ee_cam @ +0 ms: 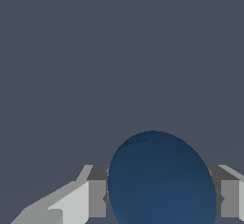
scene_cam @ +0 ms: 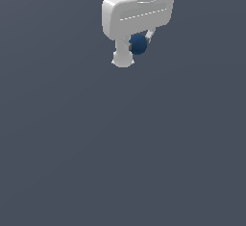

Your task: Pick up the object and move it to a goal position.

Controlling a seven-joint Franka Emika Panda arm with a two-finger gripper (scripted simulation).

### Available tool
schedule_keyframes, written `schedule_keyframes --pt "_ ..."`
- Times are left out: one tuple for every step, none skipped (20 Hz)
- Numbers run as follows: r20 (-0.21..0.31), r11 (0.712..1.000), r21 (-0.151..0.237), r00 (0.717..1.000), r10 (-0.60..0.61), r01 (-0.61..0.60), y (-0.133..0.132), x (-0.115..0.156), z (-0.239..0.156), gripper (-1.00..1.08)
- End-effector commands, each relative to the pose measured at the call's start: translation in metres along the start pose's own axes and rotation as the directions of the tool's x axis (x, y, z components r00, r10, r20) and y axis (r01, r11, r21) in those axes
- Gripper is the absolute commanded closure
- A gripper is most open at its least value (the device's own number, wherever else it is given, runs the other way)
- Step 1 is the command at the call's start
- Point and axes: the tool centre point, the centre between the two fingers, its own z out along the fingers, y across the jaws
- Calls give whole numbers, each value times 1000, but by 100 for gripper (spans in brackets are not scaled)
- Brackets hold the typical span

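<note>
No text, label, number or sign can be read — none on any surface.

Ball between pincer fingers, at exterior view's top

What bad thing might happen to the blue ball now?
1. The ball is round and smooth, and the gripper seems to pinch it only between two narrow fingers, so it might slip out and roll away.
2. In the exterior view the ball sits near the fingertips, not deep between them, so a quick move might shake it loose.
</note>
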Motion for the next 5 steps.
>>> schedule_keyframes --pt "0 1000 0 1000 0 0 1 0 -7 108" --pt "0 1000 0 1000 0 0 1 0 -9 108" --pt "0 1000 0 1000 0 0 1 0 -10 108" --pt "0 1000 0 1000 0 0 2 0 -10 108" --pt "0 1000 0 1000 0 0 2 0 -10 108"
